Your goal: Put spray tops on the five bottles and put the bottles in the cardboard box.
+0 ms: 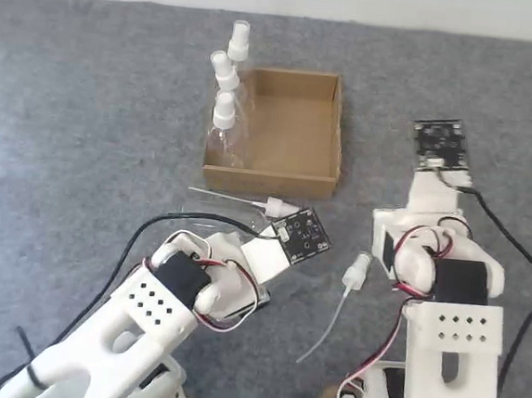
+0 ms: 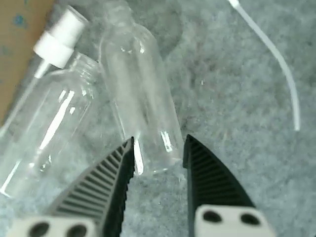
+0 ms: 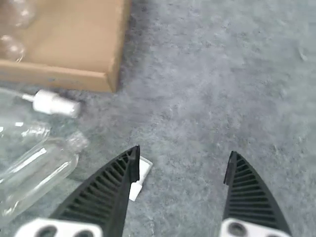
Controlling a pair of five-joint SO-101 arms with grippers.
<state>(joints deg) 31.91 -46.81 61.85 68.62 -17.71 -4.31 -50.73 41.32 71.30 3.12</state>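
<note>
A capless clear bottle (image 2: pixel 143 98) lies on the grey carpet, and my left gripper (image 2: pixel 158 140) is shut on its base, a fingertip touching each side. Beside it lies a second clear bottle (image 2: pixel 49 128) with a white spray top (image 2: pixel 61 39) at its mouth. My right gripper (image 3: pixel 182 153) is open well above the carpet, a loose white spray top (image 3: pixel 138 177) next to one finger. The cardboard box (image 1: pixel 286 178) holds three capped bottles (image 1: pixel 225 112) along one side. The same loose spray top (image 1: pixel 358 270) lies between the arms.
A spray top with a long tube (image 1: pixel 275 206) lies just in front of the box. A thin dip tube (image 2: pixel 279 59) curves over the carpet beyond the left gripper. Open carpet (image 3: pixel 222 74) stretches ahead of the right gripper.
</note>
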